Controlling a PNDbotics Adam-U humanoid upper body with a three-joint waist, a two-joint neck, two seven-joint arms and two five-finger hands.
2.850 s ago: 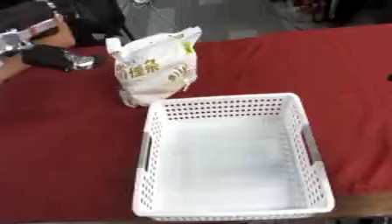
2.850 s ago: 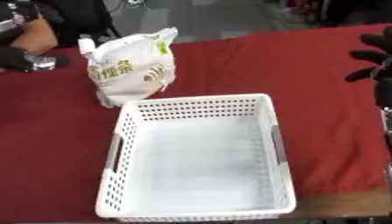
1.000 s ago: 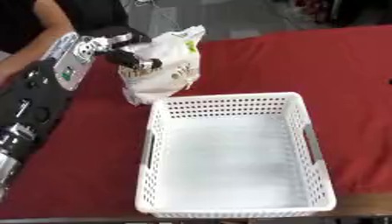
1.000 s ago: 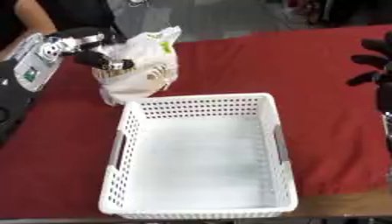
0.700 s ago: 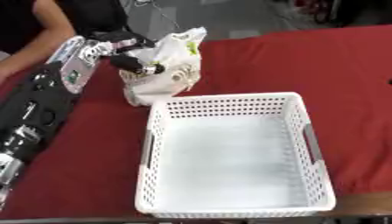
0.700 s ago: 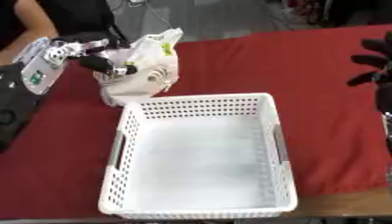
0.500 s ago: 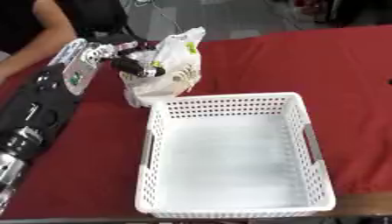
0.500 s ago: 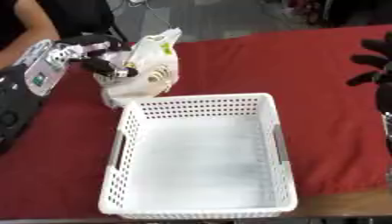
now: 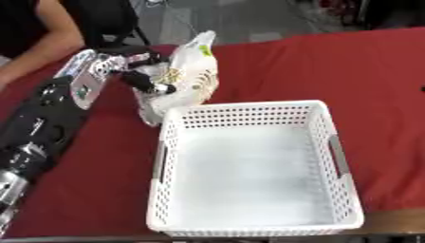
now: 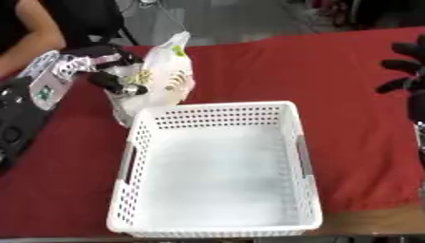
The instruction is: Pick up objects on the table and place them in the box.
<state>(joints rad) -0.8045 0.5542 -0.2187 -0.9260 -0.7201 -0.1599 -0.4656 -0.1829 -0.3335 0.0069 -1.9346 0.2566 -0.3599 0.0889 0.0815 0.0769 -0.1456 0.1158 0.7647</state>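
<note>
Red cloth covers the table (image 9: 274, 66) from edge to edge, with grey floor showing beyond its far side. Near the far left of that cloth is a white crinkled plastic bag with yellow and green print (image 9: 184, 78), upright with its pinched top tilted toward the back. Its lower edge sits just beside the far left corner of a white perforated plastic box (image 9: 253, 168), which lies close to the near edge of the table with nothing inside it; dark slot handles show on its two side walls.

From the left side, the robot's left arm, black with silver parts, stretches diagonally across the cloth. Its left hand (image 9: 137, 71) is at the bag's left face, the dark fingers (image 10: 116, 83) curled into the plastic and holding it, with the bag bulging around them. Whether the bag rests on the table or is raised off it cannot be told.

At the right edge, visible only in the right eye view, the right hand (image 10: 407, 71) hangs above the cloth with its black fingers spread apart, holding nothing, well apart from both box and bag.

Behind the left arm, at the far left corner, a person's bare forearm (image 9: 46, 45) reaches down toward the table edge, touching neither the bag nor the box.
</note>
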